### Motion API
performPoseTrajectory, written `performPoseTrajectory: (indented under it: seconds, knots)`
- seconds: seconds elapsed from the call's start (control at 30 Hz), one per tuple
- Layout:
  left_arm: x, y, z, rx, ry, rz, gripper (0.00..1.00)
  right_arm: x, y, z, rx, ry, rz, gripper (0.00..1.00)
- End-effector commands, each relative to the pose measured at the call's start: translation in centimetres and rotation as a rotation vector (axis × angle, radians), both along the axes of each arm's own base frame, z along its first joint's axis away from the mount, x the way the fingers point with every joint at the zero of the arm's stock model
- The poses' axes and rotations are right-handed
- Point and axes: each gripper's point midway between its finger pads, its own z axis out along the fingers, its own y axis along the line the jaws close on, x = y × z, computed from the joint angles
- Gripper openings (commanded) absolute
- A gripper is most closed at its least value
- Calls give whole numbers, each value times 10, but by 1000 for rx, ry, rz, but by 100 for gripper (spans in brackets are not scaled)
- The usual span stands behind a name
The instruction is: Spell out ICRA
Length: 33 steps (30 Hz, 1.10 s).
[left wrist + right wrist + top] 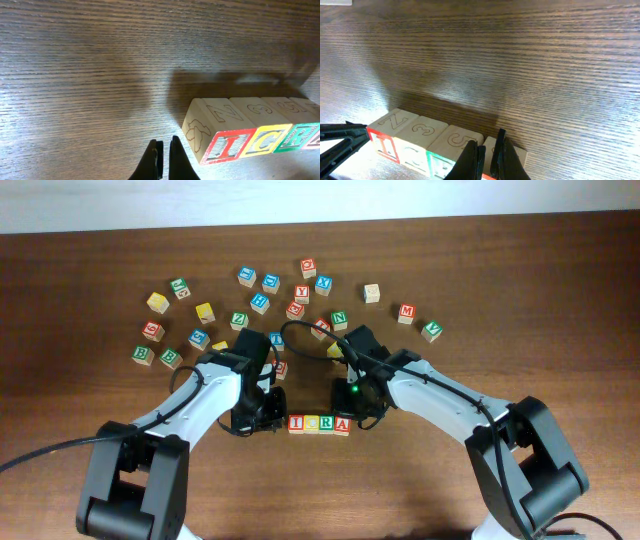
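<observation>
Four wooden cubes stand in a touching row near the table's front middle: red I (297, 423), yellow C (312, 423), green R (327, 423), red A (342, 424). My left gripper (272, 421) is shut and empty just left of the I. In the left wrist view its tips (164, 142) sit beside the I (227, 145), with the C (267, 142) and R (300, 137) beyond. My right gripper (357, 416) is shut at the row's right end. In the right wrist view its tips (490, 137) stand in front of the A (520, 154), hiding most of it; it holds nothing.
Several loose letter cubes lie scattered across the far half of the table, from a yellow one (157, 302) on the left to a red M (406, 312) and a green one (431, 331) on the right. Some sit close behind both arms.
</observation>
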Motion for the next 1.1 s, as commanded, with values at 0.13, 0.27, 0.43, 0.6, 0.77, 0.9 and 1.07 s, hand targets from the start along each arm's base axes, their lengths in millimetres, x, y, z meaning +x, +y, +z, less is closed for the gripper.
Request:
performPoseTrajectory:
  seconds: [0.13,0.27,0.43,0.6,0.77,0.9,1.07]
  knots:
    - [-3,0,-3,4,13,6,0,27,-32,3,-17,4,-105,4]
    - [-3,0,-3,4,13,6,0,15,-83,3,-85,159,-213,4]
    - [0,-1,-3,-1,-1,6,0,-34,-89,-1,-158,293,-85,4]
    - [-1,-4,-2,-16,4,6,0,-38,-55,-6,-148,245,-56,4]
    - [-2,-6,-1,-33,9,6,0,-42,-31,-6,-136,213,-36,4]
    - [-2,-6,-1,-33,10,6,0,-40,-26,-7,-129,192,-24,4]
    - [-2,-7,-1,-38,13,5,0,-36,-24,-6,-119,177,-23,4]
